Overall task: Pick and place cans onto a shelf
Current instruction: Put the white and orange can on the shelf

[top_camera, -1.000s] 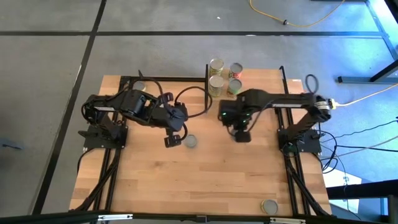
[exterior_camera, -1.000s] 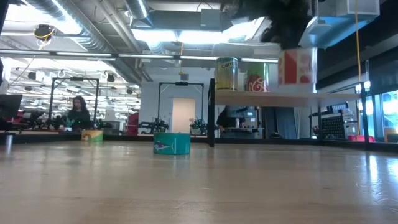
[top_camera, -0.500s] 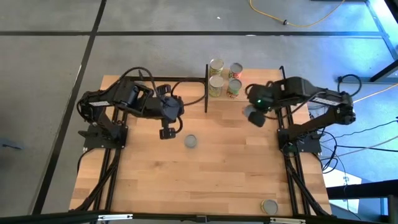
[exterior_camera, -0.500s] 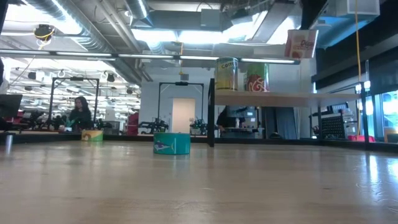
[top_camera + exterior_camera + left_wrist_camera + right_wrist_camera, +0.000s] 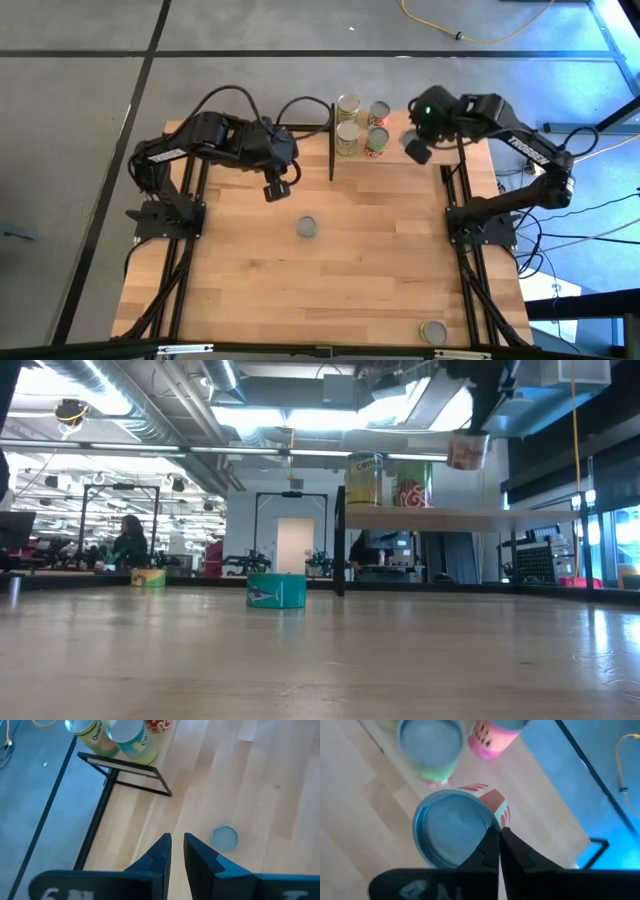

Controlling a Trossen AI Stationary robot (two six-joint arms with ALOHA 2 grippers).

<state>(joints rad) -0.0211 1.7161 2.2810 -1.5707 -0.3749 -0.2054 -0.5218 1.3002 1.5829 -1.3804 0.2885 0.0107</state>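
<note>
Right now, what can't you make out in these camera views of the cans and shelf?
- Held can: label print blurred in the low view; right gripper covers part of its rim in the right wrist view.
- Rear cans: hidden behind the front two cans in the low view.
- Near-edge can: label unseen from straight above.
- Left gripper: outside the low view.

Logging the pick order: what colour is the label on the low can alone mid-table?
Teal, with a small pale mark on the can; the low view shows it best.
</note>
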